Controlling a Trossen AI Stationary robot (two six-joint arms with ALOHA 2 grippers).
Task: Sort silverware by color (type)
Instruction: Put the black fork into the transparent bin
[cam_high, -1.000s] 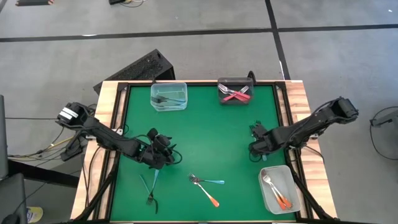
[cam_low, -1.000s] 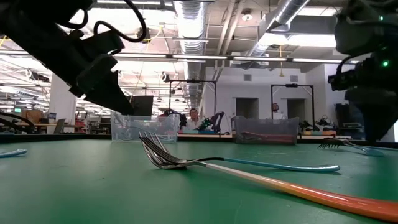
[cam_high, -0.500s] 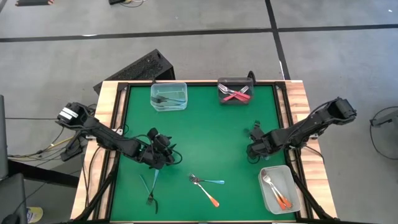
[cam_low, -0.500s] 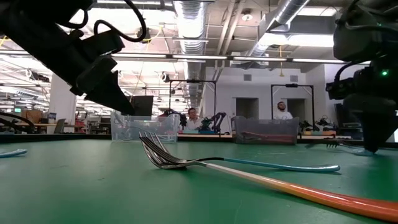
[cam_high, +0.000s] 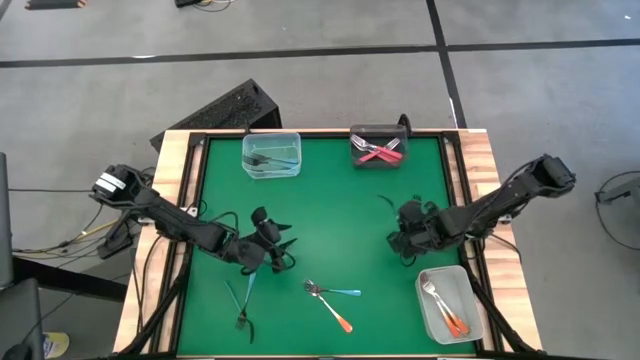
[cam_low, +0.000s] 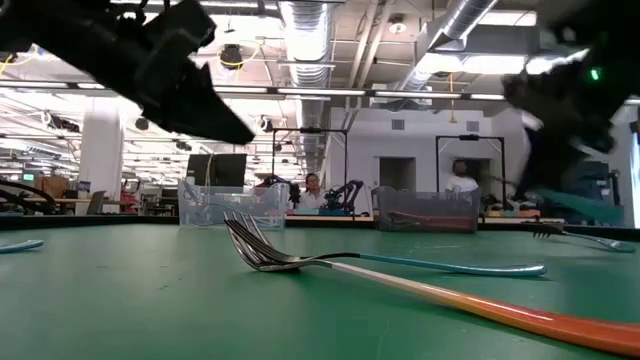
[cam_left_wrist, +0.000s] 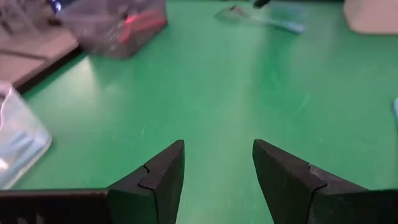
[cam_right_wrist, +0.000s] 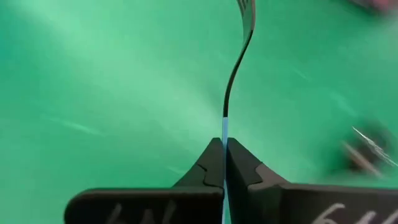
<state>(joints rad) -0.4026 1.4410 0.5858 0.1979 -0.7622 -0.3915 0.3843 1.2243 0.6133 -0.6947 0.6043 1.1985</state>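
Blue-handled fork (cam_right_wrist: 231, 87) clamped in right gripper (cam_right_wrist: 224, 163) jaws at its handle; long axis runs straight out ahead of the jaws, tines leading. In the high view it sits at 3 o'clock on the green bench (cam_high: 340, 200), above the mat. Left gripper (cam_left_wrist: 217, 163) at 8 o'clock, jaws released, holding nothing. 2 forks (cam_high: 330, 300) lie crossed at 6 o'clock.

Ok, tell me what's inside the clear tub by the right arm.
The clear tub at the table's near right corner holds two forks, one silver-tined with an orange handle; the other's handle colour is unclear. Anything beneath them is hidden. The right gripper, nearby, is shut on a blue-handled fork.
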